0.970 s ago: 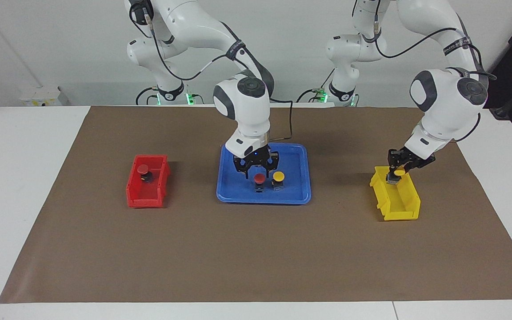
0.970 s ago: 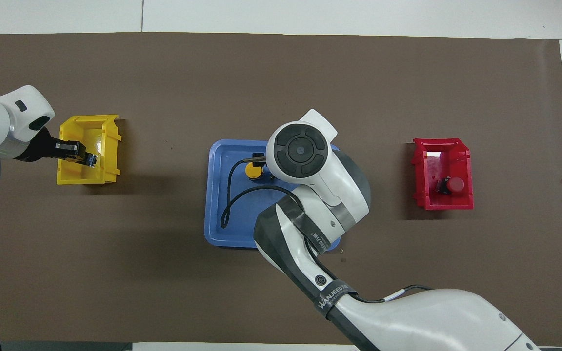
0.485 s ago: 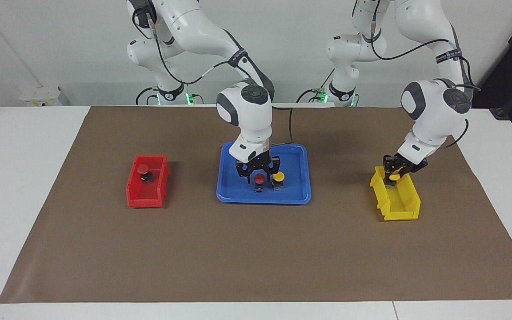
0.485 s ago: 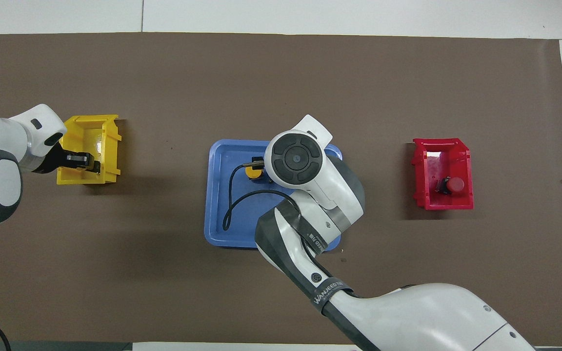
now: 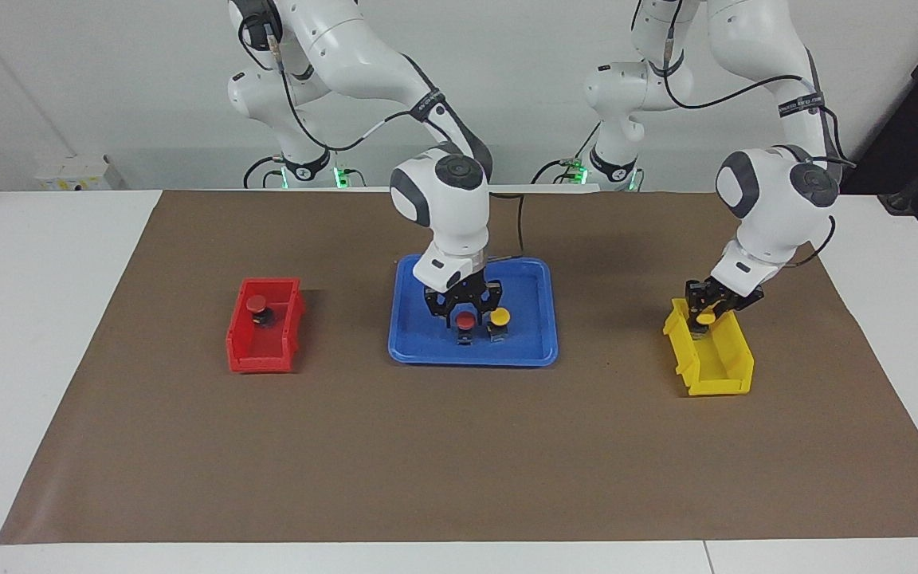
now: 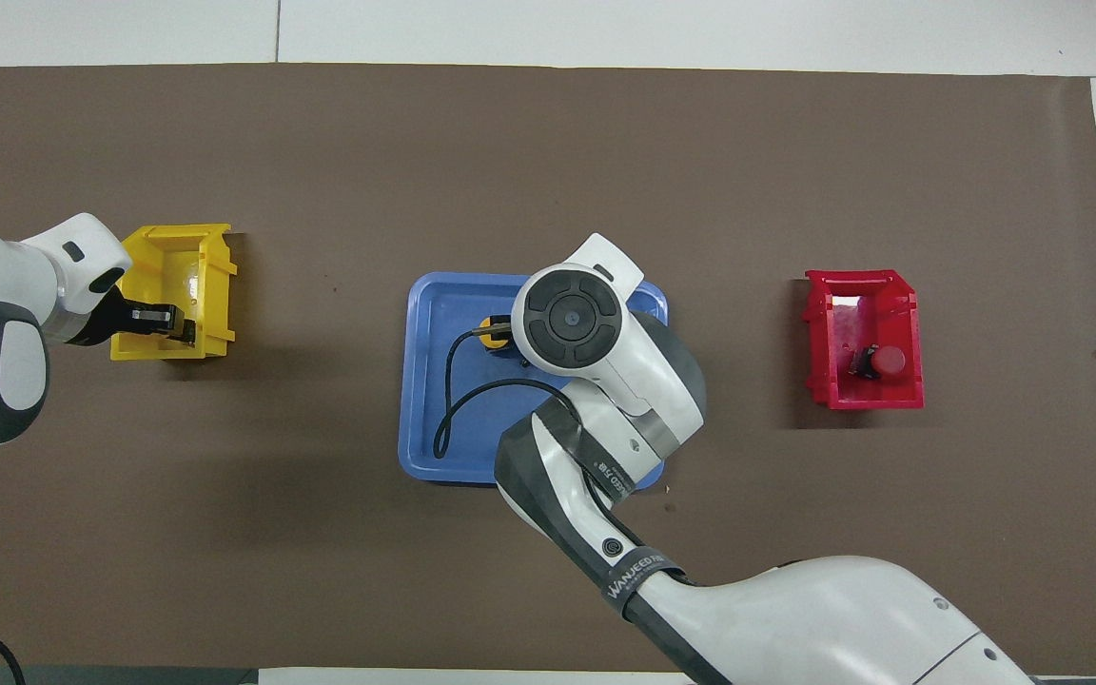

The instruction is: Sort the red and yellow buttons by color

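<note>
Presently, the right gripper is seen low over the blue tray, directly above the red button that stands upright in the tray. Its fingers stand a little over half open, and no grip on the button can be confirmed. The coming move is judged to turn on one relation: the red button lies straight beneath this gripper, its long axis vertical, so only a short descent and a closing about the cap or the body under it would be needed. A yellow button stands just beside the red one, toward the left arm's end of the tray, and care would be called for so that it is not knocked over. The right arm is plainly the nearer one to both. The left gripper is held over the robots' end of the yellow bin, closed on a second yellow button, which hangs at the bin's rim and has not yet been released. Well away toward the right arm's end of the table, a red bin already holds another red button. Half of the sorting is judged done or nearly so.
</note>
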Controlling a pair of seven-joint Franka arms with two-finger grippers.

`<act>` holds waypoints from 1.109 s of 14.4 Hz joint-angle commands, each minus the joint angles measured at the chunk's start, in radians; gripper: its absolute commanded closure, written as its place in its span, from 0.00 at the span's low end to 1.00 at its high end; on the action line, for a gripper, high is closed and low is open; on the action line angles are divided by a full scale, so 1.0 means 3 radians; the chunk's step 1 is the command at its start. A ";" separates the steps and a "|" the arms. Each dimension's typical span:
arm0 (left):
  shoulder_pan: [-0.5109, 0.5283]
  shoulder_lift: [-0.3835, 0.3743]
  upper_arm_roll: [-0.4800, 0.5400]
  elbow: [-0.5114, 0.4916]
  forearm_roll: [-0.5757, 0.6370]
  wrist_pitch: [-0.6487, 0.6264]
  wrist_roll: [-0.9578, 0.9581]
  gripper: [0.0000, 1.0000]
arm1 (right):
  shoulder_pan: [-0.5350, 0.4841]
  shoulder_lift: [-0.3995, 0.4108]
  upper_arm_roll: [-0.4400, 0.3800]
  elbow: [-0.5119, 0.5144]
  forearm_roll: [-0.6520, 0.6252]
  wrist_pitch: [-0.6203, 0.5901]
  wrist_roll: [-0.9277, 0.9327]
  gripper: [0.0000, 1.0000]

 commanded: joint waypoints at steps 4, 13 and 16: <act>0.0043 -0.0092 -0.0020 -0.0095 -0.0015 0.0072 0.0036 0.24 | -0.0105 -0.0044 -0.0011 0.0268 -0.0062 -0.0265 0.0025 0.72; -0.0161 -0.0179 -0.0061 0.1191 0.0021 -0.1419 -0.0045 0.00 | -0.1438 -0.1224 -0.0006 -0.0384 0.0189 -0.1166 -0.1839 0.72; -0.0782 -0.0138 -0.0066 0.1327 0.0031 -0.1356 -0.0967 0.00 | -0.1772 -0.1296 -0.0006 -0.0589 0.0255 -0.1101 -0.2184 0.72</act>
